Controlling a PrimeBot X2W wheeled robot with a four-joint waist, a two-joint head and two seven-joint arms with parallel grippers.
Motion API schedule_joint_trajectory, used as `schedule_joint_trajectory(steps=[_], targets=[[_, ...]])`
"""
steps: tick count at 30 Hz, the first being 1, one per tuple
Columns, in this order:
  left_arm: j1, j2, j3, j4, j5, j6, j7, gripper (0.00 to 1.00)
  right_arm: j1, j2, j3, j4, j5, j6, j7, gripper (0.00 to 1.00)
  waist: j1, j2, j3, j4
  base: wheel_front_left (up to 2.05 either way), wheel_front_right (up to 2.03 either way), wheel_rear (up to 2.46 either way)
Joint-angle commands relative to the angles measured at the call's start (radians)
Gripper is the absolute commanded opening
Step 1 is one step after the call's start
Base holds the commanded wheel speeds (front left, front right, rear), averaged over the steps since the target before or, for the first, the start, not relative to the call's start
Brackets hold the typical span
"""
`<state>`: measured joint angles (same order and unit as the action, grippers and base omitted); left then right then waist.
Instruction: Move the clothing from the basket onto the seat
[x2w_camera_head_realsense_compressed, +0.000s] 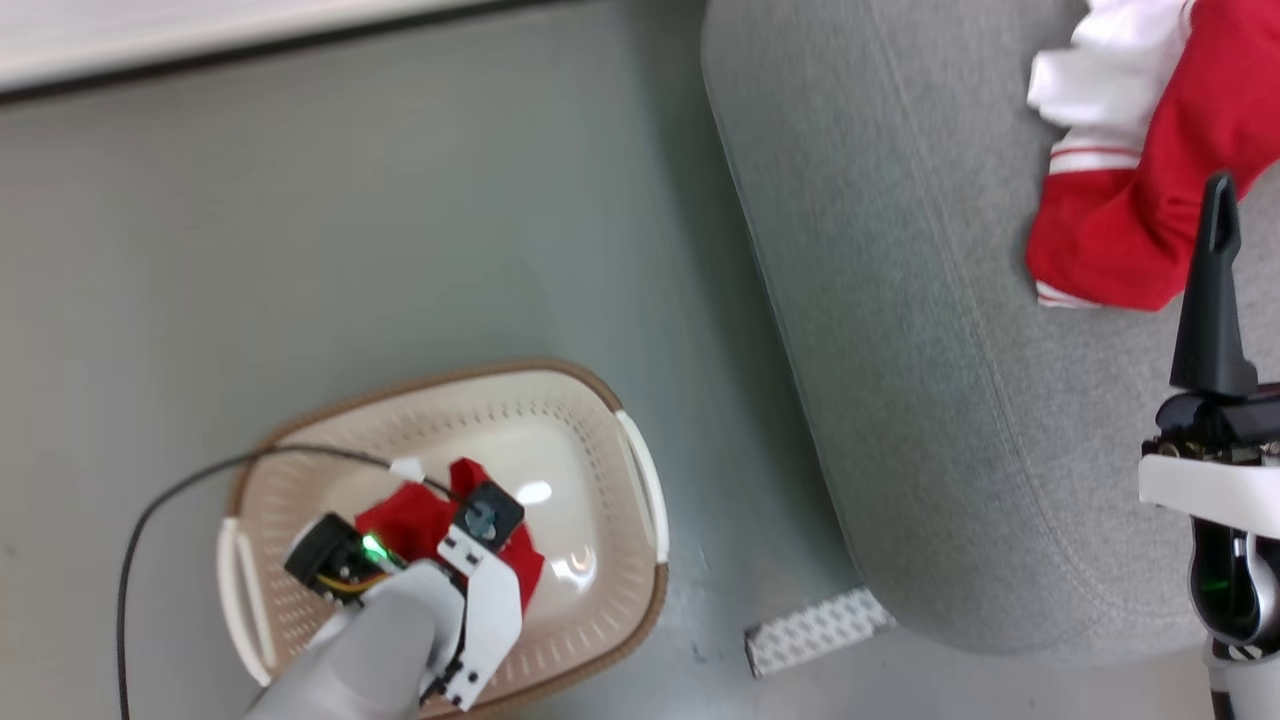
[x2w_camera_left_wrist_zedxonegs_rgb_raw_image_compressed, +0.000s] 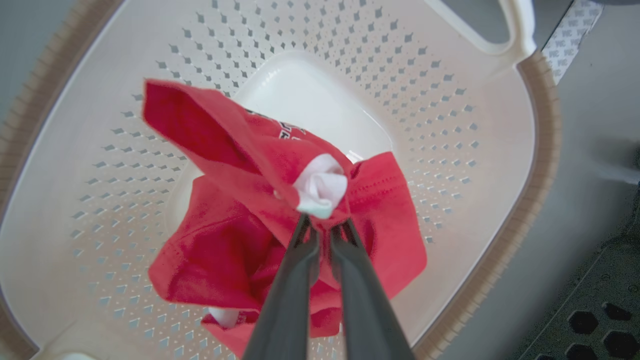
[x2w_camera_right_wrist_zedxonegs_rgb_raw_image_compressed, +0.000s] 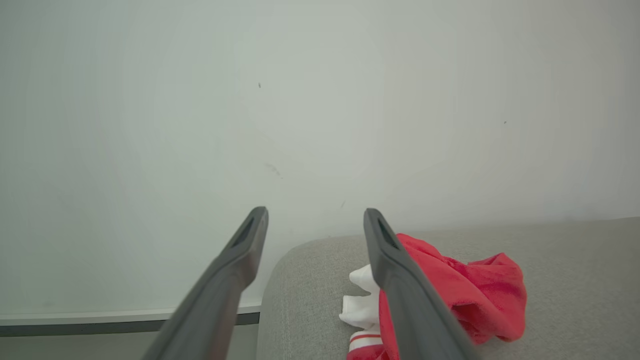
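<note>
Left jaws: closed on a bunched fold of the jersey (x2w_camera_left_wrist_zedxonegs_rgb_raw_image_compressed: 225, 240). In the left wrist view the two dark fingers (x2w_camera_left_wrist_zedxonegs_rgb_raw_image_compressed: 290, 290) meet at a white roll of trim in the middle of the frame.
Jersey: red, inside the basket (x2w_camera_left_wrist_zedxonegs_rgb_raw_image_compressed: 425, 100), gathered up towards the fingertips. Dark lettering shows on one fold, too blurred to read. Its lower folds may touch the basket bottom; I cannot tell.
Basket: cream with rows of small holes and a brown rim, on the floor (x2w_camera_head_realsense_compressed: 350, 250) at the lower left of the head view (x2w_camera_head_realsense_compressed: 560, 420). The left forearm (x2w_camera_head_realsense_compressed: 350, 650) reaches into it over the jersey (x2w_camera_head_realsense_compressed: 410, 520).
Right jaws: open and holding nothing. One finger (x2w_camera_head_realsense_compressed: 1212, 300) points up at the right edge of the head view. In the right wrist view both fingers (x2w_camera_right_wrist_zedxonegs_rgb_raw_image_compressed: 235, 265) stand well apart.
Seat: grey cushion filling the right half of the head view (x2w_camera_head_realsense_compressed: 900, 350), well apart from the basket.
Second garment: red and white, lying crumpled on the seat (x2w_camera_right_wrist_zedxonegs_rgb_raw_image_compressed: 575, 260) at the upper right of the head view (x2w_camera_head_realsense_compressed: 1100, 230). In the right wrist view it lies just behind the right-hand finger (x2w_camera_right_wrist_zedxonegs_rgb_raw_image_compressed: 475, 295).
Cable: black, looping from the left edge of the head view over the basket rim (x2w_camera_head_realsense_compressed: 170, 500).
Strip: pale and patterned, on the floor beside the seat's lower corner (x2w_camera_head_realsense_compressed: 815, 630).
</note>
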<state>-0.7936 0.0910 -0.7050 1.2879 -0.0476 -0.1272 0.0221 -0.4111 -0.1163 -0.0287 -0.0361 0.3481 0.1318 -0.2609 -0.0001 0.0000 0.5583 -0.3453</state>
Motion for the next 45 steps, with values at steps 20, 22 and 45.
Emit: schedule_joint_trajectory(steps=[20, 22, 45], targets=[[0.157, -0.039, -0.063, -0.158, -0.212, -0.003, -0.236, 0.0, 0.143, -0.07, 0.047, 0.084, 0.0, -0.002, -0.002, 1.0, 0.0001, 0.0, -0.428, 0.191, 0.0, 0.0, 0.0], [0.163, -0.039, -0.068, -0.186, -0.237, -0.003, -0.248, 0.0, 0.155, -0.073, 0.053, 0.089, 0.003, -0.002, -0.002, 1.0, 0.0001, 0.0, -0.45, 0.203, 0.0, 0.0, 0.0], [0.09, 0.007, -0.023, -0.67, -0.351, 0.078, -0.249, 0.0, 0.257, -0.055, 0.105, 0.13, 0.022, -0.002, -0.002, 1.0, 0.0001, 0.0, -0.571, 0.267, 0.0, 0.0, 0.0]])
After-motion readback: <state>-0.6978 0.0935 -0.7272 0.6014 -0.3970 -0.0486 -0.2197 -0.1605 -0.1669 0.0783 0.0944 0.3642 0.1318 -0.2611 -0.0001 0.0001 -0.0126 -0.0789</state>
